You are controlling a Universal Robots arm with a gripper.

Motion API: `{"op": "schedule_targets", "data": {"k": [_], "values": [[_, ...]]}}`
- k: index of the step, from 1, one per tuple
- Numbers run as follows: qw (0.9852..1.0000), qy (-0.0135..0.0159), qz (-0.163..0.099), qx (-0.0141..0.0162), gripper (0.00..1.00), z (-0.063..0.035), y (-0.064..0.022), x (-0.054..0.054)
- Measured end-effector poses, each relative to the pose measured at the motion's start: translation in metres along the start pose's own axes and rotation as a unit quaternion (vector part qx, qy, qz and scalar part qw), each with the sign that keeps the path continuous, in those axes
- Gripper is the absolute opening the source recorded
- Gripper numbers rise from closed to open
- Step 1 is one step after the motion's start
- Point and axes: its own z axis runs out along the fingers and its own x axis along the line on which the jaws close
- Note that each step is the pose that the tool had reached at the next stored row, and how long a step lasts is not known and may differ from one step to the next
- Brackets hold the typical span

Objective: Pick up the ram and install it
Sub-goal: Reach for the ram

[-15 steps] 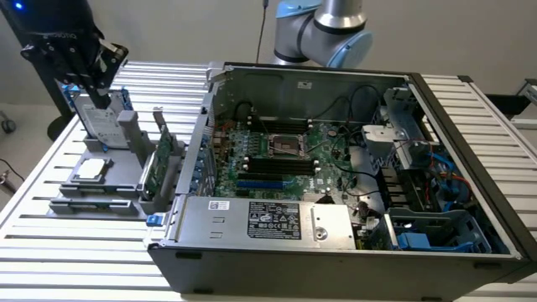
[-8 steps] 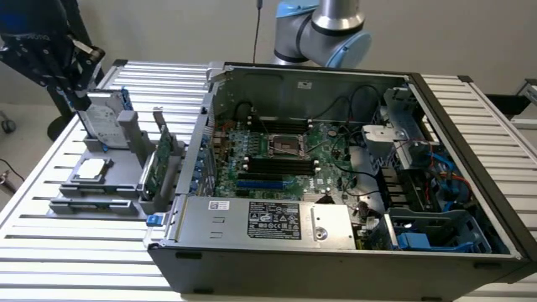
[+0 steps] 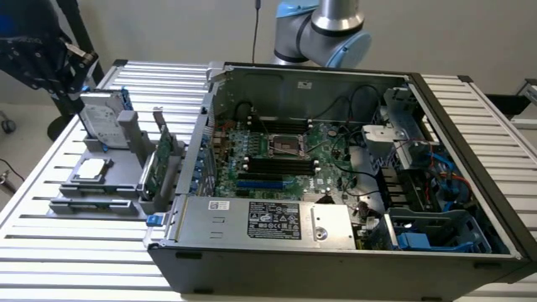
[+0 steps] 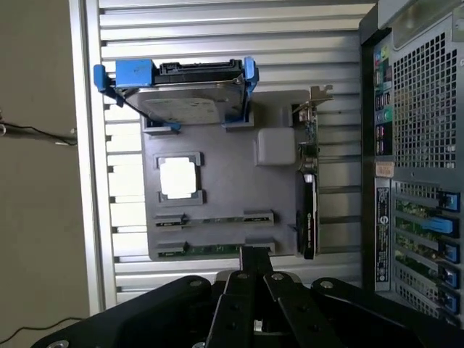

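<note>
Two ram sticks lie on edge in the slots of the grey tray point(image 4: 232, 181); the ram point(image 4: 210, 250) nearest my fingers shows as a thin green strip, and the other stick point(image 4: 217, 220) lies parallel beside it. In the exterior view the ram point(image 3: 92, 204) sits at the tray's near end. My gripper point(image 4: 254, 255) hangs above the tray with its black fingers pressed together and nothing between them, its tips over that ram's end. It shows as a dark mass point(image 3: 46, 66) at the exterior view's upper left. The black motherboard slots point(image 3: 281, 165) lie inside the open case.
The tray also holds a silver hard drive with blue rails point(image 4: 190, 101), a square chip point(image 4: 178, 177) and an upright green expansion card point(image 4: 308, 196). The open computer case point(image 3: 336, 251) stands on the slatted table at the exterior view's right of the tray, with cables and drive bays inside.
</note>
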Motion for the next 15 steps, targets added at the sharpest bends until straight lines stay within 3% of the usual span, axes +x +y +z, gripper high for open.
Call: {"op": "schedule_targets", "data": {"k": [5,9,15], "values": [[0.9999,0.0071,-0.014,0.0006,0.11,0.0013,-0.0006,0.0008],[0.9995,0.0098,-0.028,0.0027,0.11,0.0017,-0.0008,0.0020],[0.9987,0.0134,-0.048,0.0031,0.11,0.0026,-0.0010,0.0041]]}}
